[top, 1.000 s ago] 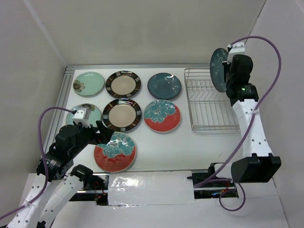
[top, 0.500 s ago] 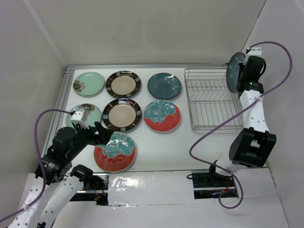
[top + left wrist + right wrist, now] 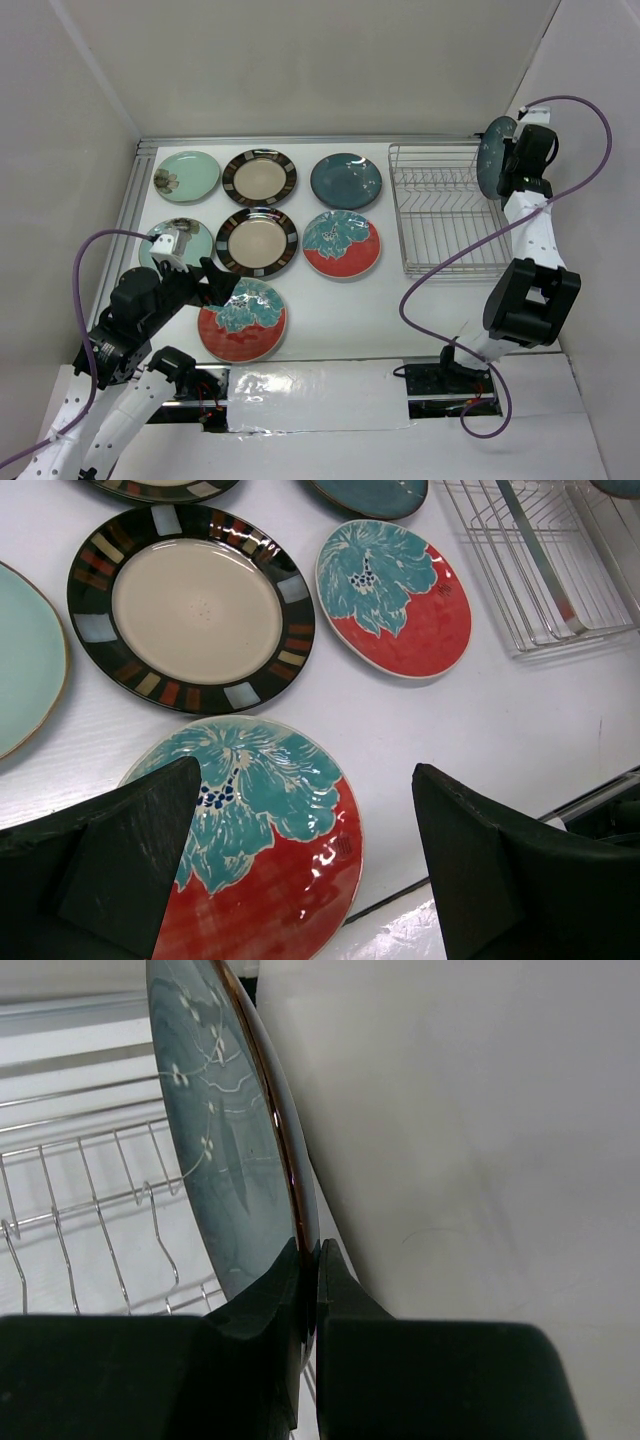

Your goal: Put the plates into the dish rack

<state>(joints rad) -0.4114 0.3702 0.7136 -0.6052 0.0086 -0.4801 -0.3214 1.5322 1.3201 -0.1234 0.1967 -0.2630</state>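
Note:
My right gripper (image 3: 512, 166) is shut on the rim of a dark teal plate (image 3: 492, 157) and holds it upright on edge above the far right corner of the silver wire dish rack (image 3: 445, 212). In the right wrist view the pinched plate (image 3: 215, 1130) stands over the rack's tines (image 3: 90, 1200), close to the side wall. My left gripper (image 3: 210, 285) is open and empty, high over the near red-and-teal plate (image 3: 243, 320).
Flat on the table lie two mint-green plates (image 3: 187, 176) (image 3: 172, 243), two cream striped-rim plates (image 3: 259, 178) (image 3: 256, 241), a dark teal plate (image 3: 346, 181) and a second red-and-teal plate (image 3: 341, 244). The right wall (image 3: 480, 1140) is close to the held plate.
My right arm has swung right and down with the teal plate, from over the rack's right side to its far right corner. The left arm has barely moved.

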